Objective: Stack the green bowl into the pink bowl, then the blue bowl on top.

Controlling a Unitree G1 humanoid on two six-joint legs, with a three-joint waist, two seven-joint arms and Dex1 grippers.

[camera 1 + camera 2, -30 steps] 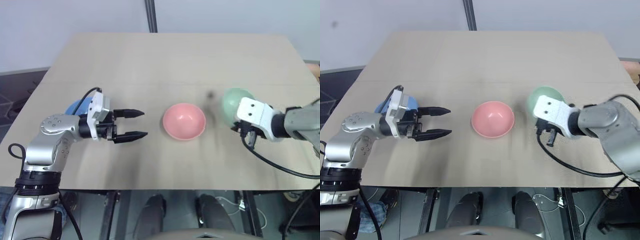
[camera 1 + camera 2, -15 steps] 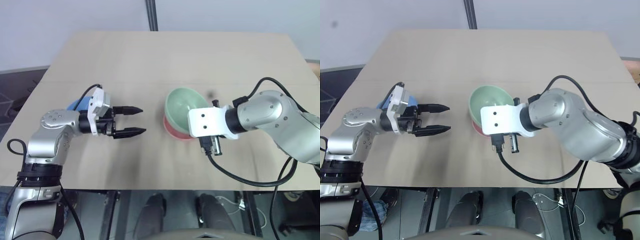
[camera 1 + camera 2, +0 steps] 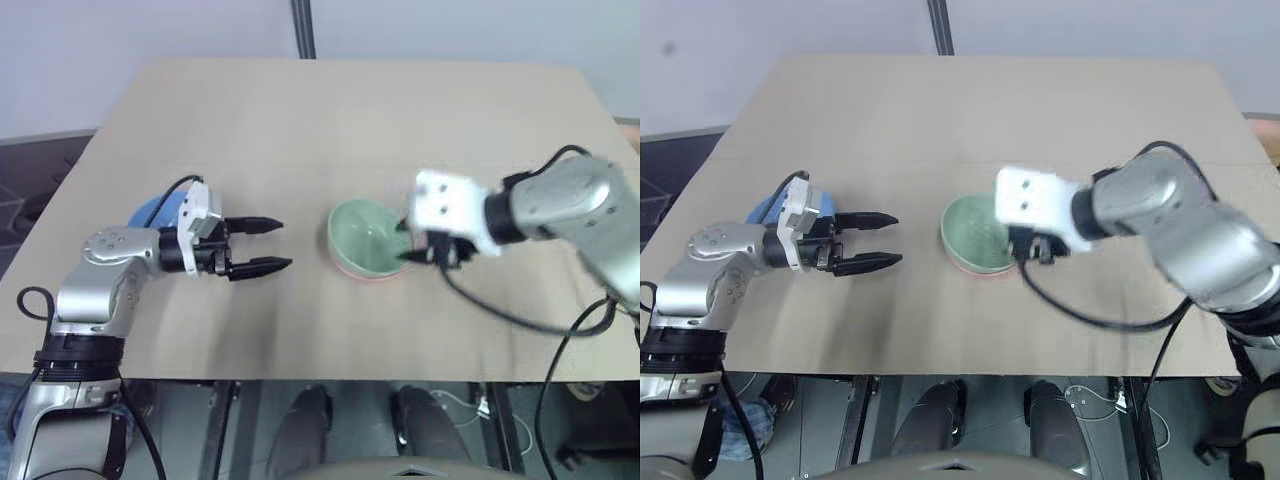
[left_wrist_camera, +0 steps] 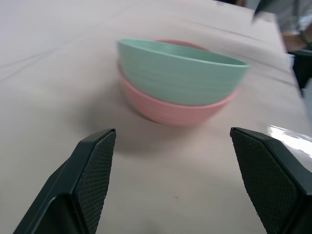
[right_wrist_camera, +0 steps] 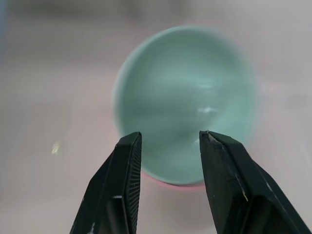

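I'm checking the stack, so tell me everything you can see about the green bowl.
The green bowl is round, pale mint green and glossy, with faint rings on its outer wall, and looks like plastic. It sits upright and empty, nested inside the pink bowl, whose rim and lower wall show beneath it, near the middle of the table. The right gripper hangs at its rim with fingers apart and nothing between them.

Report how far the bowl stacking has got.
Done: the green bowl sits nested in the pink bowl mid-table. In hand: nothing; the right gripper hangs open by the stack's rim, empty. Left: the blue bowl, on the table behind the open left gripper, must go on top.
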